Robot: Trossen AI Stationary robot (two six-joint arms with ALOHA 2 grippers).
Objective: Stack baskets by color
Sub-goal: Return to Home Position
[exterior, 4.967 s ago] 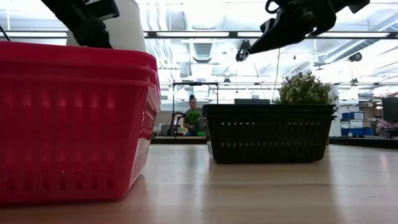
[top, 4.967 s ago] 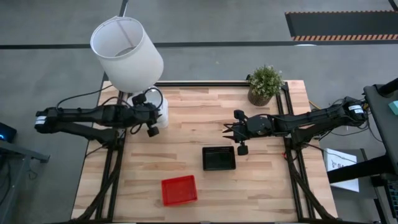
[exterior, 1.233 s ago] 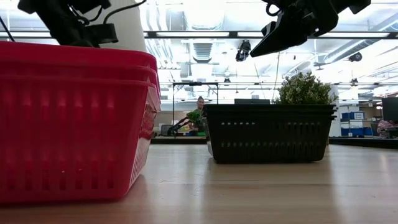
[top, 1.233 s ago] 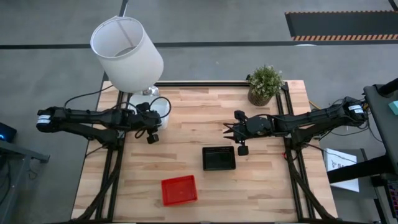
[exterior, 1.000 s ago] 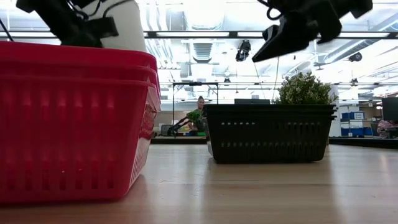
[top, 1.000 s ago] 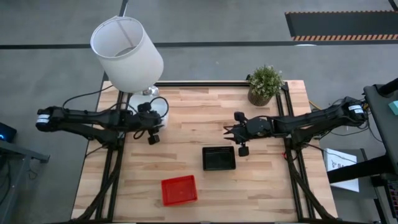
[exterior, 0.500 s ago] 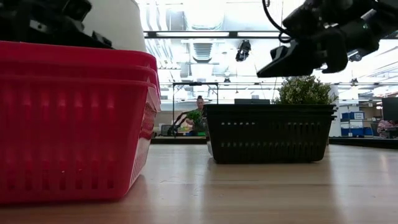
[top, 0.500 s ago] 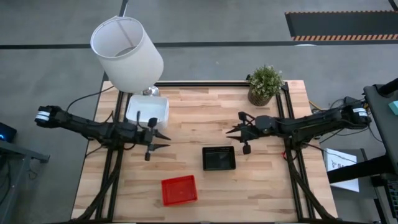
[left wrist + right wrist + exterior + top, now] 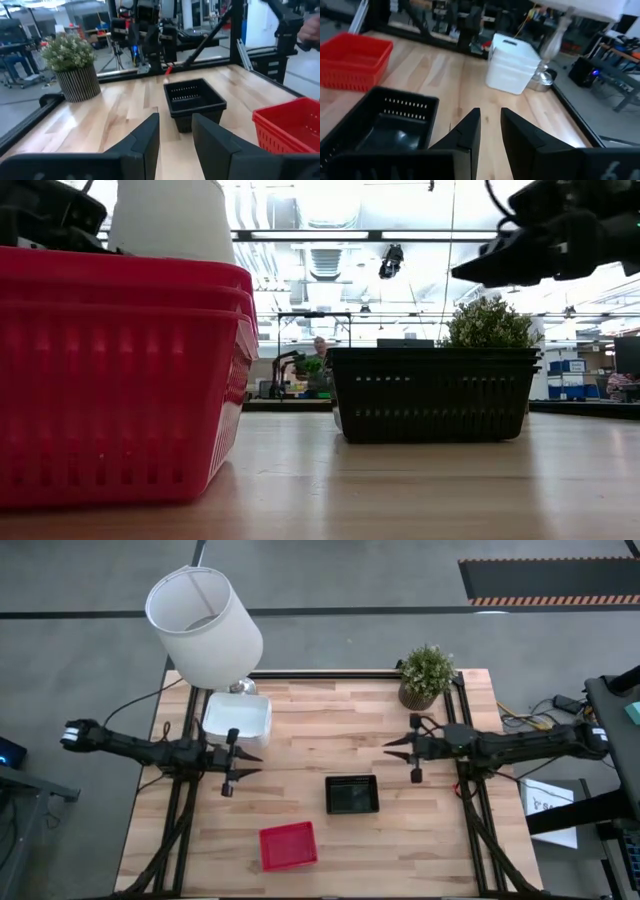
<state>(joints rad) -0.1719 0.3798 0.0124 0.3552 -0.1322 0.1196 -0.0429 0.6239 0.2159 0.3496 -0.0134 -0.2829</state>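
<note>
Three stacks of baskets rest by their bottoms on the wooden table. The white stack (image 9: 237, 720) is at the far left, the black stack (image 9: 352, 794) in the middle and the red stack (image 9: 288, 846) near the front edge. My left gripper (image 9: 255, 766) hovers open just near of the white stack, pointing level toward the table's right. My right gripper (image 9: 390, 746) hovers open to the far right of the black stack, pointing level toward the table's left. Neither has anything between its fingers (image 9: 145, 140) (image 9: 465, 132).
A potted plant (image 9: 425, 675) stands at the table's far right corner. A white lampshade (image 9: 203, 625) on its metal base overhangs the far left corner, behind the white stack. Bare wood lies between the two grippers and right of the black stack.
Both arms have moved, tipping their grippers up to level. My left gripper left the spot over the white stack and went toward the table's near edge, uncovering the stack. My right gripper went toward the table's right edge. No basket has moved.
</note>
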